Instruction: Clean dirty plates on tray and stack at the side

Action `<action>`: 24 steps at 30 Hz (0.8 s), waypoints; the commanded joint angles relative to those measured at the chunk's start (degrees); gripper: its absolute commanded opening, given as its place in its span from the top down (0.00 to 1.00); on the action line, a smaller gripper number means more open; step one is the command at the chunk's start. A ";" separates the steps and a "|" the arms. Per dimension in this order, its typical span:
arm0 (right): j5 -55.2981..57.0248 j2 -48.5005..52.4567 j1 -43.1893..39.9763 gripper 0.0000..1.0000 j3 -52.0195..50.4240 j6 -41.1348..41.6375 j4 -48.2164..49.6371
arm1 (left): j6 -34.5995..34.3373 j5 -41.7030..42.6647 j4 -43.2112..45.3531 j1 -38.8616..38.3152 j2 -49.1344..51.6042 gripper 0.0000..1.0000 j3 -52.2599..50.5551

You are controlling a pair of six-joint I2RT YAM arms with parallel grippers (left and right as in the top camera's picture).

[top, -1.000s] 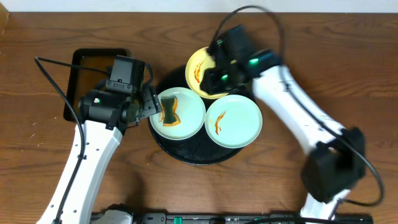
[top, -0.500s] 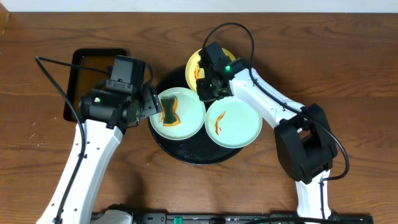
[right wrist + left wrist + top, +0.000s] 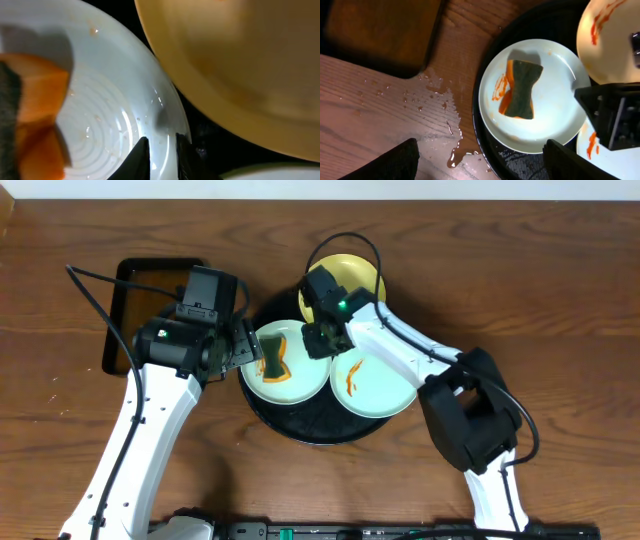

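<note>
2 pincers: left pincer (image 3: pixel 485 162) apart, right pincer (image 3: pixel 162 157) part open at mint plate (image 3: pixel 105 122) rim

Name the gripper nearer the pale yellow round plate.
Right. The right gripper nears the rim of a pale mint-blue plate beside the pale yellow plate; the left gripper hangs open beyond that mint-blue plate.

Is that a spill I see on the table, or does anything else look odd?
Yes. A trail of clear drops wets the wooden table between the rectangular tray and the round black tray. Also, a sponge lies on the mint plate, beside orange sauce streaks.
</note>
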 commanded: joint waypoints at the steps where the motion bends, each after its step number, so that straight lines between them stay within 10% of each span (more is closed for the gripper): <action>1: 3.28 0.52 0.13 0.82 0.87 -0.74 -0.20 | 0.31 -0.50 0.04 0.24 0.33 0.20 0.13; 11: -1.79 0.26 0.17 0.85 5.33 -2.10 -3.78 | 0.31 -0.50 0.07 0.24 0.33 0.20 0.13; 24: 5.46 0.63 -0.24 0.67 9.81 -0.28 -11.85 | 0.31 -0.50 0.04 0.24 0.33 0.20 0.13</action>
